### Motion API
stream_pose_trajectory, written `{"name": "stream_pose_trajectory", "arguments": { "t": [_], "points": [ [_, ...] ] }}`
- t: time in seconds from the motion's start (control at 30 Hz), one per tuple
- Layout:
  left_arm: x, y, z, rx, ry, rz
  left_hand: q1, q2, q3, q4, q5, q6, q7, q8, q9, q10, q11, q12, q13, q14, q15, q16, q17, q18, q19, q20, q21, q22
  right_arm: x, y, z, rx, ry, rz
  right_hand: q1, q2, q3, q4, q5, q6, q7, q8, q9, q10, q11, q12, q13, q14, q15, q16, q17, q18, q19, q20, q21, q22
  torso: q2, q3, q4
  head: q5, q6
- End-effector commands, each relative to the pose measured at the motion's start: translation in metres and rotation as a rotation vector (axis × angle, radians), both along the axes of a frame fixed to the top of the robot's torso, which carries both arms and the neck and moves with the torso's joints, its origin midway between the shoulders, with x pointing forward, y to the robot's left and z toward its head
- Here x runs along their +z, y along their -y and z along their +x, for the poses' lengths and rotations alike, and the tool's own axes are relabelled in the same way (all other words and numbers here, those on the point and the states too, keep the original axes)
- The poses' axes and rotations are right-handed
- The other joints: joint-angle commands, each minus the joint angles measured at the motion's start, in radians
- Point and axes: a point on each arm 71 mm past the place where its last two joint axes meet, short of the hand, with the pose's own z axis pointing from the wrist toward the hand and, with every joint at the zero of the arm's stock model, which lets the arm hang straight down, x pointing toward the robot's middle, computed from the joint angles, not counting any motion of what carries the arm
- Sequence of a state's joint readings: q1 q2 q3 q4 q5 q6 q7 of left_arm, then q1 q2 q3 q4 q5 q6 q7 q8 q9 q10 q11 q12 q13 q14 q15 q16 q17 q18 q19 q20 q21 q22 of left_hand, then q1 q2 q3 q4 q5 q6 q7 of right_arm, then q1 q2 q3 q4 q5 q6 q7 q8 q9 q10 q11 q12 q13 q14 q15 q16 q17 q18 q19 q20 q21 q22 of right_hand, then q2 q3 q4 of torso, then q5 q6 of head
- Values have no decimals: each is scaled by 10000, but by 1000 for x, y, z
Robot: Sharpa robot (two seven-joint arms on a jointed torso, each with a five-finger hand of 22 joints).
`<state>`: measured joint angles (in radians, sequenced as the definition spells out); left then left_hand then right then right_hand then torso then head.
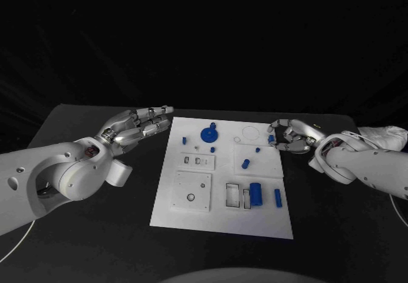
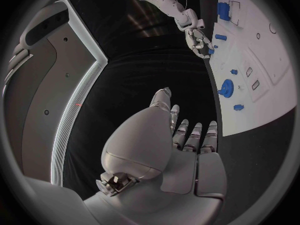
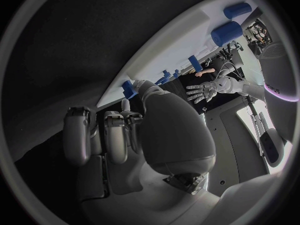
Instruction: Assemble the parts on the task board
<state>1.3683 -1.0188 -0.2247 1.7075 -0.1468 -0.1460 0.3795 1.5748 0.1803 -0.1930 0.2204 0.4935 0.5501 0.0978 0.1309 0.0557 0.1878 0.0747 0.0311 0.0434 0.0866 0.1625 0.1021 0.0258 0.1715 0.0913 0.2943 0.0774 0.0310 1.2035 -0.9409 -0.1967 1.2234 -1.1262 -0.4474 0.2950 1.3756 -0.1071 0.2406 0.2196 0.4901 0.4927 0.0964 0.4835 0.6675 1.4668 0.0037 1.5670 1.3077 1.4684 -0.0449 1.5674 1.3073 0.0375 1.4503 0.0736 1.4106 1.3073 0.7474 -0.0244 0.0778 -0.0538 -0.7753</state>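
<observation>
The white board [image 1: 223, 224] sits mid-tabletop with most blue pieces loose: a gear [image 1: 209, 134] at the far side, a fat cylinder [image 1: 256, 194] and a thin rod [image 1: 278, 198] lying near the right, so most of the assembly looks undone. The right hand [image 1: 289, 136] is poised at a small blue piece [image 1: 272, 139] at the board's far right edge. The left hand [image 1: 140, 125] hovers spread and empty off the far left edge.

Robot lab: black-draped table [image 1: 76, 247].

Dim scene, fisheye-bent wrist views
</observation>
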Motion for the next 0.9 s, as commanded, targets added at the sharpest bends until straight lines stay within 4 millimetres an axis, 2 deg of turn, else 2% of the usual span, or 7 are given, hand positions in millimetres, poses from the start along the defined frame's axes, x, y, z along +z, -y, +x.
{"name": "stream_pose_trajectory", "arguments": {
  "t": [0.03, 0.23, 0.6, 0.8, 0.9],
  "points": [
    [1, 2, -1, -215, 62, -90, 90, -13, -16, -48, 53, -18, 43, 11, 6, 26, 26, 12, 10, 62, 18, 40, 11, 12, 50, -12, 46, 16, -2, 0, 0, 100, -181, -132, 17, -89, 78, 1, -46, -45, -20, -65, -36, 1040, 61, 38, 2631, 1002, 44, 7, 2608, 61, -60, -10, -73, 2059, -3, 2, 2, 4, -3],
    [1, 2, -1, -216, 51, -85, 90, -13, -16, -48, 53, -18, 43, 11, 6, 26, 26, 12, 10, 62, 18, 40, 11, 12, 50, -12, 46, 16, -2, 0, 0, 69, -174, -145, 81, -76, 160, -38, 9, 313, -13, 134, -86, 1040, 68, 38, 2631, 994, 48, -4, 2596, 62, -64, -4, -82, 2057, -4, 3, 3, 7, -6],
    [1, 1, -1, -209, 23, -73, 90, -13, -16, -48, 53, -18, 43, 11, 6, 26, 26, 12, 10, 62, 18, 40, 11, 12, 50, -12, 46, 16, -2, 1, 0, 18, -168, -153, 63, -34, 162, -62, 7, 618, -27, 541, 81, 1040, 61, 38, 2631, 981, 46, -20, 2580, 67, -74, -3, -100, 2052, -3, 2, 0, -31, -33],
    [1, 0, -1, -187, 16, -65, 90, -13, -16, -48, 53, -18, 43, 11, 6, 26, 26, 12, 10, 62, 18, 40, 11, 12, 50, -12, 46, 16, -2, 1, 0, -63, -88, -142, 92, 62, 180, -110, -43, 979, -67, 977, 290, 1040, 27, 38, 2631, 983, 26, -18, 2582, 67, -66, -20, -98, 2054, 0, 1, 6, -42, -60],
    [0, 0, -1, -192, 12, -65, 90, -13, -16, -48, 53, -18, 43, 11, 6, 26, 26, 12, 10, 62, 18, 40, 11, 12, 50, -12, 46, 16, -1, 1, 0, -103, -36, -135, 104, 82, 189, -120, -55, 1037, -73, 1034, 315, 1040, 25, 38, 2631, 980, 19, -22, 2578, 68, -68, -22, -103, 2053, -5, -5, 4, -38, -66]
  ]
}}
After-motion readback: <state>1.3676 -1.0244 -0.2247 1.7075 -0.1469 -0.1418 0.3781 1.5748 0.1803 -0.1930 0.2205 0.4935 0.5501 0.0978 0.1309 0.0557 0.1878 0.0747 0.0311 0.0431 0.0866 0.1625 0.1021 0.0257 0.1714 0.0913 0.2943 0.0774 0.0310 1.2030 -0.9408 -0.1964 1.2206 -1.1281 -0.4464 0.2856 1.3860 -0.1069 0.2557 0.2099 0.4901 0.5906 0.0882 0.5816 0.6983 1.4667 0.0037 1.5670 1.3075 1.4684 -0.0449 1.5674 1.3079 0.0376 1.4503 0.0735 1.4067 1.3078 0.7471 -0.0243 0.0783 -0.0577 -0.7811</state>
